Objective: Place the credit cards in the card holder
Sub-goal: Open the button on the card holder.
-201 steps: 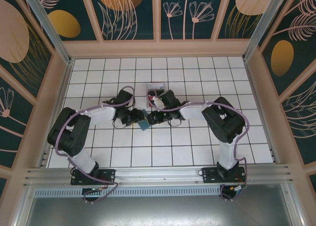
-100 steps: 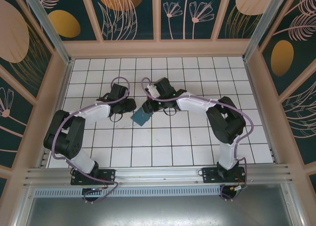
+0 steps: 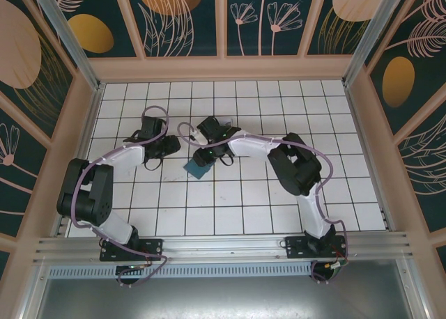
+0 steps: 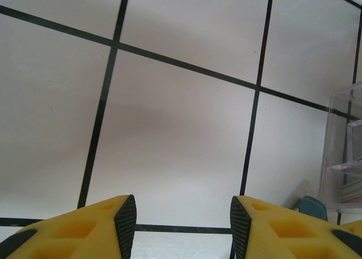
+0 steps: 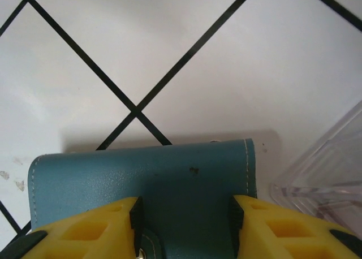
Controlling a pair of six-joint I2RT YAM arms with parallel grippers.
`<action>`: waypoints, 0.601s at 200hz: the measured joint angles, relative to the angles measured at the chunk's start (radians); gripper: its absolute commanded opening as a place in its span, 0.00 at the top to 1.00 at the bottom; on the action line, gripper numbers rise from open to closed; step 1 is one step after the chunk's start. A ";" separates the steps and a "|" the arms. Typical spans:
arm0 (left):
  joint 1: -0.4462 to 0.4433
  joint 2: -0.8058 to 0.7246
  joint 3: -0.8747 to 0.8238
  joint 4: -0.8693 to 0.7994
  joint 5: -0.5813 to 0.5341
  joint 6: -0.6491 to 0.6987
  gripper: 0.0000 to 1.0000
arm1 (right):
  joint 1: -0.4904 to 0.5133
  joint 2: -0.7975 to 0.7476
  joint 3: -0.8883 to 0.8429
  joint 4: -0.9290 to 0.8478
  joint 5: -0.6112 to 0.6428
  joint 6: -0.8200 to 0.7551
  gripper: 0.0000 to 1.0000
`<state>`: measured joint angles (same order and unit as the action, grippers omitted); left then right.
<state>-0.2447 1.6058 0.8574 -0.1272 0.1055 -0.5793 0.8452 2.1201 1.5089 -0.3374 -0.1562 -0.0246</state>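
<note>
left hand [image 4: 181, 214] released over tile [image 4: 169, 140]; right hand [image 5: 184, 214] released above card holder [image 5: 169, 174].

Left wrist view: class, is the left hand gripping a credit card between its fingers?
No, the left hand has its fingers apart, with bare white table tile showing between them.

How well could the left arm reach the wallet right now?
Probably not fully: the right gripper sits directly over the wallet, though bare tiles lie before the open left gripper.
</note>
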 measured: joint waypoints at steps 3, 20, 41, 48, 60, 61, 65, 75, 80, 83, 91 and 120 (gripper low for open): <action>0.000 0.003 0.000 0.001 0.003 0.000 0.49 | 0.002 0.001 0.003 -0.005 0.003 -0.001 0.53; 0.000 0.018 0.000 0.005 0.030 0.001 0.48 | 0.014 0.006 0.013 -0.021 0.022 -0.004 0.53; 0.000 0.020 0.000 0.012 0.066 0.000 0.48 | 0.027 0.006 0.013 -0.032 0.035 -0.004 0.52; 0.000 0.020 0.000 0.016 0.074 0.000 0.48 | 0.031 0.005 0.013 -0.034 0.044 -0.004 0.52; 0.000 0.020 0.000 0.019 0.082 0.000 0.48 | 0.038 0.003 0.013 -0.037 0.061 -0.004 0.51; 0.000 0.020 0.001 0.019 0.083 0.000 0.48 | 0.039 0.002 0.013 -0.037 0.062 -0.004 0.51; 0.000 0.020 0.001 0.019 0.085 0.000 0.47 | 0.040 0.000 0.013 -0.039 0.067 -0.003 0.51; 0.000 0.020 0.001 0.019 0.097 0.000 0.47 | 0.045 -0.008 0.010 -0.041 0.081 -0.003 0.51; 0.000 0.020 0.001 0.019 0.101 0.000 0.47 | 0.045 -0.015 0.008 -0.042 0.083 -0.003 0.51; 0.000 0.020 0.001 0.019 0.102 0.000 0.47 | 0.046 -0.018 0.007 -0.042 0.085 -0.003 0.51; 0.000 0.019 0.001 0.019 0.109 0.000 0.47 | 0.048 -0.029 0.006 -0.046 0.088 -0.003 0.51; 0.000 0.016 0.001 0.019 0.123 0.000 0.47 | 0.054 -0.061 0.006 -0.047 0.087 -0.003 0.52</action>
<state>-0.2447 1.6215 0.8581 -0.1078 0.2283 -0.5793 0.8989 2.0586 1.5146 -0.3843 -0.0689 -0.0277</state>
